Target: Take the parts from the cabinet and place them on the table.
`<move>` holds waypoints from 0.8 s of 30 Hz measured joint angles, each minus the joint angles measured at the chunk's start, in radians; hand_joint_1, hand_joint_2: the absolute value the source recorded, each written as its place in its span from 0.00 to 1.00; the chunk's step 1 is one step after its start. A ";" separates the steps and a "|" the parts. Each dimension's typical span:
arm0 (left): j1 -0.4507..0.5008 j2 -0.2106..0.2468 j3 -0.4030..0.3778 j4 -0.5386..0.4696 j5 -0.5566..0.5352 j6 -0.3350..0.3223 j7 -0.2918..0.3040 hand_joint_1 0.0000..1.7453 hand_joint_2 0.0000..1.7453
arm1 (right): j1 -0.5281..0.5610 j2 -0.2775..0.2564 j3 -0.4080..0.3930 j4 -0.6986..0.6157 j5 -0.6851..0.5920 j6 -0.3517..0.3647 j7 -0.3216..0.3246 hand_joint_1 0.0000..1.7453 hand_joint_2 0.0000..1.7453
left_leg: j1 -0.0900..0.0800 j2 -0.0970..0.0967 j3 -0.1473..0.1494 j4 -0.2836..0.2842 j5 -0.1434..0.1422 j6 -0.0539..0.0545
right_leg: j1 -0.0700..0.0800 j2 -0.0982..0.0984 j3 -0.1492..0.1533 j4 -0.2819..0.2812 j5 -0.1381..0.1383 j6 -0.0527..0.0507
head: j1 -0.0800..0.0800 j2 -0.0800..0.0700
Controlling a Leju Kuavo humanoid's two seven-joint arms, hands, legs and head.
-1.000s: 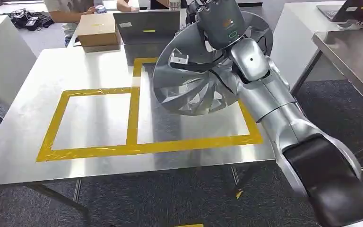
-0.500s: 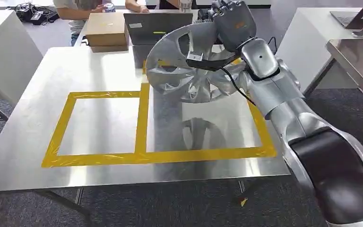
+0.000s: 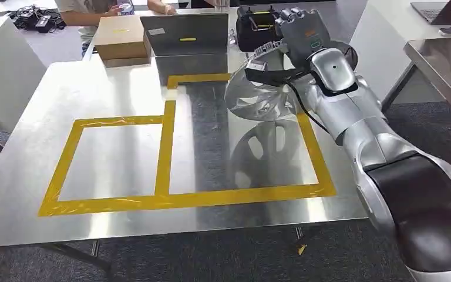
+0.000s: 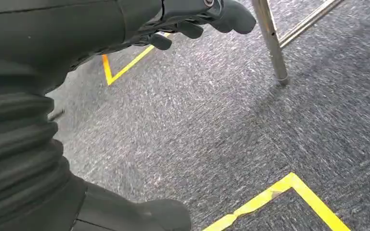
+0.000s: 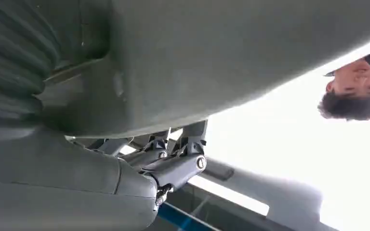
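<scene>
Placement step in hand: right hand (image 3: 296, 32) grips silver wheel-shaped part (image 3: 258, 97) by its upper rim, part tilted steeply, lower edge at or just above table (image 3: 29, 147) inside far end of right yellow-taped box (image 3: 241, 191); contact w/ surface cannot be confirmed. Reflection of part shows on metal below. Left hand (image 4: 192, 19) hangs over carpet, fingers loosely curled, holding nothing. Next move, by judgement: lower part flat w/in tape, release fingers, withdraw arm w/o dragging rim. Risk: part tipping or sliding on release.
</scene>
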State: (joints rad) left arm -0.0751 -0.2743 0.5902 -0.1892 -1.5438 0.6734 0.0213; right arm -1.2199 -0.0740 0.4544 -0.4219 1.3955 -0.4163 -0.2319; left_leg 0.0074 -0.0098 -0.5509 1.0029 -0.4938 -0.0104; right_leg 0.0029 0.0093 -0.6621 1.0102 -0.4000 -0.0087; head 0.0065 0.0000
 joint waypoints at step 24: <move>0.003 0.000 -0.050 0.000 0.037 -0.084 0.004 0.00 0.00 | -0.014 0.040 -0.052 0.056 -0.004 0.052 -0.005 0.00 0.00 | -0.001 0.001 0.009 0.003 -0.001 0.001 | -0.004 -0.001 0.015 0.000 0.001 0.002 | 0.000 0.000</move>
State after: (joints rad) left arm -0.0723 -0.2747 0.5406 -0.1892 -1.5064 0.5897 0.0256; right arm -1.2334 -0.0336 0.4028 -0.3655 1.3917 -0.3647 -0.2369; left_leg 0.0063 -0.0087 -0.5423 1.0062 -0.4952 -0.0096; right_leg -0.0011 0.0088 -0.6472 1.0099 -0.3994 -0.0068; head 0.0065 0.0000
